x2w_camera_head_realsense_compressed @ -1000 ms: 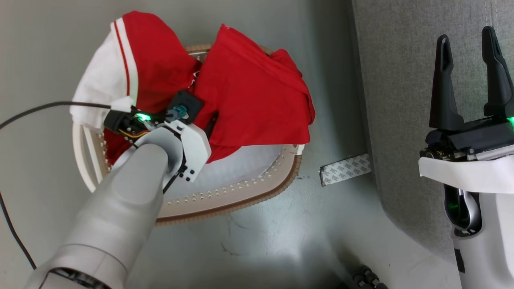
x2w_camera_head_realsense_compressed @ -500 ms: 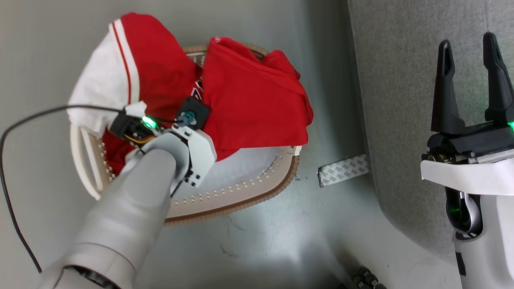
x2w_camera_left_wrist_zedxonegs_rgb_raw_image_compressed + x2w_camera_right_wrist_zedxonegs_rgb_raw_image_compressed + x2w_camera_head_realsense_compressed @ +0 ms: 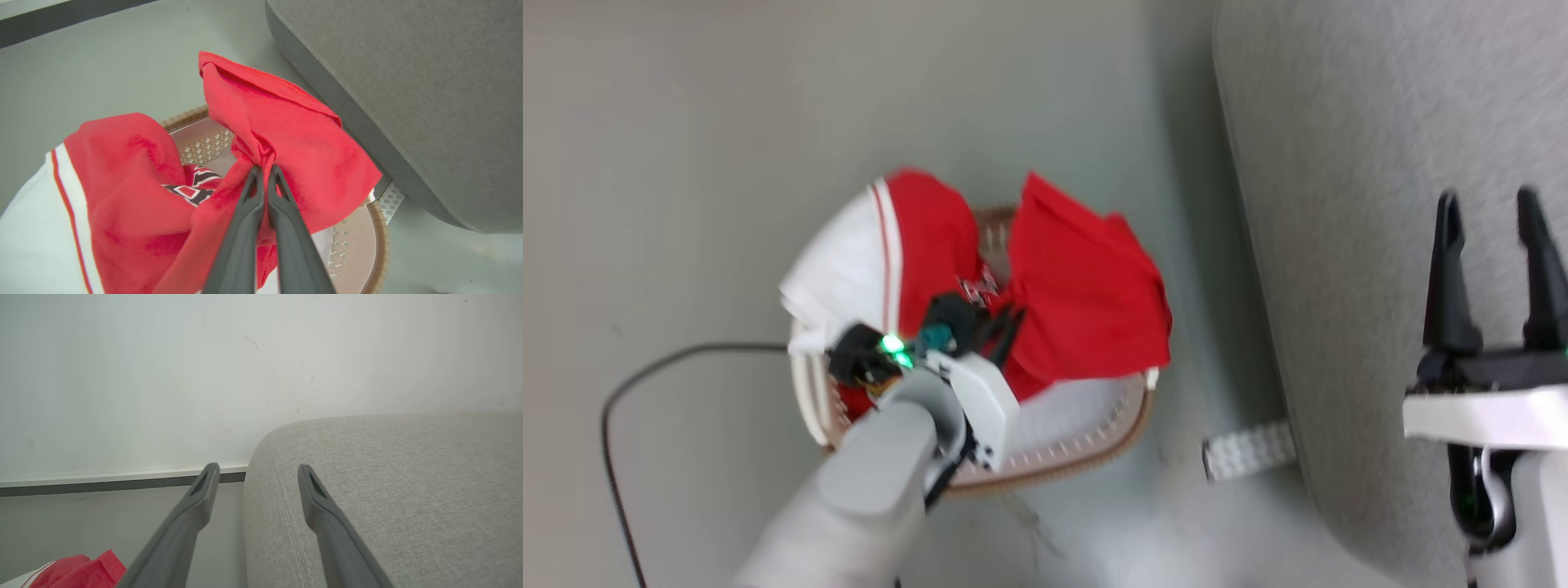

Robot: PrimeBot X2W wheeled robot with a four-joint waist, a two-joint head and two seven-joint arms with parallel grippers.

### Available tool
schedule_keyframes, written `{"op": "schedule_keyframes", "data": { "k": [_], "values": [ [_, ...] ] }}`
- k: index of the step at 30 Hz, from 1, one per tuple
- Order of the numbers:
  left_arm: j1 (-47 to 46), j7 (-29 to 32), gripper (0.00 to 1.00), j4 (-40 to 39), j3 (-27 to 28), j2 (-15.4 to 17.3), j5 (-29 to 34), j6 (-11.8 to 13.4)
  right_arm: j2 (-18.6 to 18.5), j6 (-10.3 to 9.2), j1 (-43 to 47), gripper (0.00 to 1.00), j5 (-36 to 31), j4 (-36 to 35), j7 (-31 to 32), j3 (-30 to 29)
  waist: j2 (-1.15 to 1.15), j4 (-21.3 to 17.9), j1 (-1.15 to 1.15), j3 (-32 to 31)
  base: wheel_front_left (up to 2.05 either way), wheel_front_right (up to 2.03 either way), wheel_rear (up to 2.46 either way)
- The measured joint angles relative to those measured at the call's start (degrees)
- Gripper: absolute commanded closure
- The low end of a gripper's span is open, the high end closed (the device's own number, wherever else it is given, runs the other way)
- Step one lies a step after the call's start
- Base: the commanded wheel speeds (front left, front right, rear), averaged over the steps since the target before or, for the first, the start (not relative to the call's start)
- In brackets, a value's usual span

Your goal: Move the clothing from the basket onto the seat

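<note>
Clothing [image 3: 294, 139] lies heaped in the basket [image 3: 382, 245], which stands on the floor [image 3: 102, 61] just beside the sofa [image 3: 408, 81]; the left gripper [image 3: 264, 169] is pinched tight on a red fold; the right gripper [image 3: 257, 473] hangs by the sofa's edge, fingers spread wide, holding nothing.

Soft matt clothing [image 3: 310, 163], rough fabric seat [image 3: 408, 81]

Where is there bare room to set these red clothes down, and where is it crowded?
The seat is bare grey fabric from its rounded edge to the open right gripper. Bare floor lies left of and beyond the basket. The basket is crowded: clothing heaped over it, left gripper shut on a fold.
</note>
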Motion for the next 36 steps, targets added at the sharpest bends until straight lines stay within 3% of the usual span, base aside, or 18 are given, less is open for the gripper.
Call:
{"op": "schedule_keyframes", "data": {
  "k": [8, 19, 27, 36],
  "values": [
    [6.19, -0.04, 1.0, -7.49, -2.01, 0.77, -8.35, 0.0, 0.01, 0.0, 6.99, 0.0, -0.14, 3.64, 0.0, -0.66, 0.0, 2.56, 0.0, -13.05, 0.0, 0.0, 0.0],
    [9.18, 2.19, 1.0, -18.25, 0.64, 4.25, -12.77, 1.21, 0.01, 0.0, 14.05, 0.0, -0.32, 6.78, 0.0, 0.12, 0.0, 5.52, -0.02, -28.3, 0.0, 0.0, 0.0],
    [10.85, 5.34, 1.0, -28.81, 3.37, 8.03, -15.14, 5.33, 0.0, 0.0, 18.12, 0.0, -0.69, 7.72, 0.0, 1.6, 0.0, 6.24, -0.02, -35.63, 0.0, 0.0, 0.0],
    [11.13, 9.77, 1.0, -39.24, 5.47, 12.01, -15.84, 8.96, -0.01, 0.0, 19.44, 0.0, -2.02, 7.54, 0.0, 2.19, 0.0, 6.34, -0.01, -38.28, 0.0, 0.0, 0.0]
  ]
}}
